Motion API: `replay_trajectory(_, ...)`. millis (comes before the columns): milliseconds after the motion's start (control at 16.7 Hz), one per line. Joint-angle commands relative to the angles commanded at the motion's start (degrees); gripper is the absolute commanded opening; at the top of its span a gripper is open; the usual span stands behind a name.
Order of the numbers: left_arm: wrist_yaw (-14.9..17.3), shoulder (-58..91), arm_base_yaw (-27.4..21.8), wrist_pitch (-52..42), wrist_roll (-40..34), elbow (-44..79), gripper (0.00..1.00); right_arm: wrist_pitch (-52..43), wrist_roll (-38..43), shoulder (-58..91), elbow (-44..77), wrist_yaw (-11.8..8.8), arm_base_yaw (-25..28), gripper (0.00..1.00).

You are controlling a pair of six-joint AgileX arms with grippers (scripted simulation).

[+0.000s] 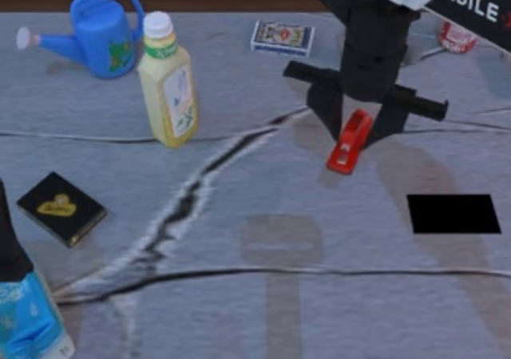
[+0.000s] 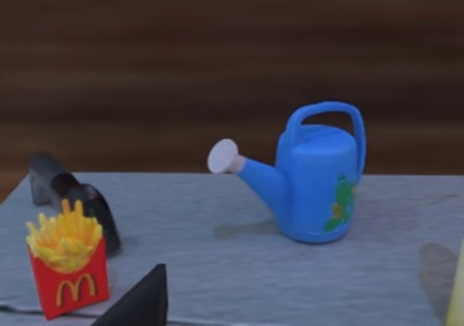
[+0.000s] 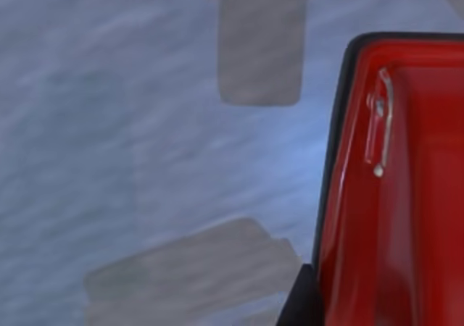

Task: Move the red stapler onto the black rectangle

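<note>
The red stapler [image 1: 345,155] lies slantwise right of the table's middle, its upper end between the two dark fingers of my right gripper [image 1: 355,134], which comes down from the top right and is shut on it. In the right wrist view the stapler [image 3: 395,195] fills one side of the picture, with one dark fingertip [image 3: 301,301] against its edge. The black rectangle [image 1: 453,214] lies flat on the cloth, to the right of the stapler and nearer the front edge, with nothing on it. My left arm [image 1: 9,243] stays parked at the left edge; one of its fingers [image 2: 145,297] shows.
A yellow bottle [image 1: 169,84] and a blue watering can [image 1: 100,33] stand at the back left. A card pack [image 1: 283,37] and a red can [image 1: 457,36] sit at the back. A black box with a gold emblem [image 1: 61,207] and a blue packet [image 1: 28,319] are at the left.
</note>
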Motion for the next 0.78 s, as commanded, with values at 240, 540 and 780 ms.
replay_trajectory(240,0.0,0.0,0.0,0.0,0.0,0.0,1.00,-1.9,-13.0,-1.9,-2.2,-2.1,-1.3,0.00)
replay_trajectory(540,0.0,0.0,0.0,0.0,0.0,0.0,1.00,-3.8,-41.8,-5.7,-7.6,-4.6,-4.4,0.00)
replay_trajectory(780,0.0,0.0,0.0,0.0,0.0,0.0,1.00,-3.7,-69.4,-9.1,-13.7,-5.1,-7.4,0.00)
